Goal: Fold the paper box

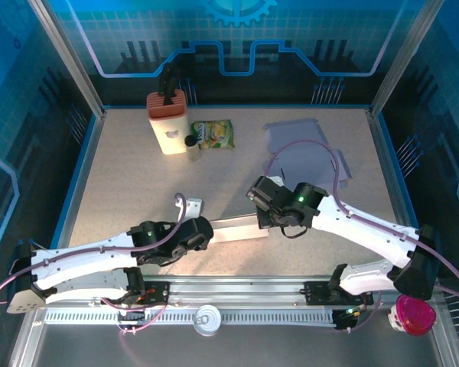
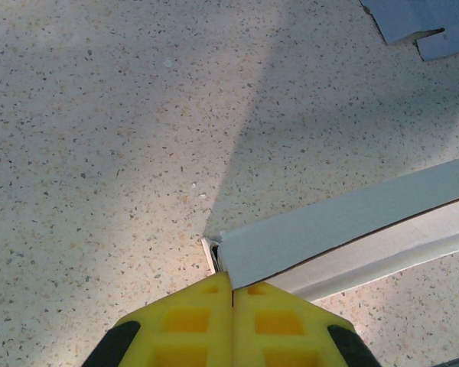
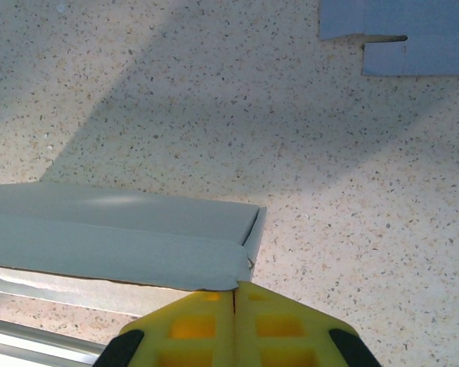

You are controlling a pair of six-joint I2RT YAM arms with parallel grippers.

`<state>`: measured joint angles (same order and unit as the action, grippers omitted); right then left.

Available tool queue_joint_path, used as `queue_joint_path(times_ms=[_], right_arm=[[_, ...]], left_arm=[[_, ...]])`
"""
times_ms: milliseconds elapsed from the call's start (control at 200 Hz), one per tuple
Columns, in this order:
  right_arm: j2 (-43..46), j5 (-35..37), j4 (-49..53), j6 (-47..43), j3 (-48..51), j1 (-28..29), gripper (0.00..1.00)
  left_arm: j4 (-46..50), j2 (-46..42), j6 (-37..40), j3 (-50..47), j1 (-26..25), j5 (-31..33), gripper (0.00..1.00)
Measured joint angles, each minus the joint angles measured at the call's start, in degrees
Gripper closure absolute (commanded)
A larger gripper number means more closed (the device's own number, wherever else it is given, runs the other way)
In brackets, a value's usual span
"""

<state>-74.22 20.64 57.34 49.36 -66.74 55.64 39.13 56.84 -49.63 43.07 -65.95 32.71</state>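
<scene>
The paper box [image 1: 231,227] is a long, narrow white strip of folded card held up between the two arms above the front of the table. My left gripper [image 1: 207,230] is shut at its left end. In the left wrist view the yellow fingertips [image 2: 214,294] pinch the corner of the box's upper flap [image 2: 352,222]. My right gripper [image 1: 260,220] is shut at the right end. In the right wrist view its gripper [image 3: 235,287] meets the rounded corner of the box's folded flap [image 3: 122,237]. A small white tab [image 1: 190,205] sticks out behind the left gripper.
Flat grey-blue card sheets [image 1: 306,149] lie at the back right. A cream and orange holder [image 1: 168,122], a small dark-capped bottle [image 1: 191,144] and a green snack bag [image 1: 213,134] stand at the back. A tin can [image 1: 209,319] and a pink object [image 1: 413,315] sit on the front rail.
</scene>
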Motion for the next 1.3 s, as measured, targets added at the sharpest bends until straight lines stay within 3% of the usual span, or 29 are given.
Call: queue_joint_path(times_ms=[1296], right_arm=[[0.8, -7.8, -4.6, 4.7, 2.7, -5.8, 1.00]], left_arm=[[-0.1, 0.1, 0.0, 0.3, 0.0, -0.7, 1.00]])
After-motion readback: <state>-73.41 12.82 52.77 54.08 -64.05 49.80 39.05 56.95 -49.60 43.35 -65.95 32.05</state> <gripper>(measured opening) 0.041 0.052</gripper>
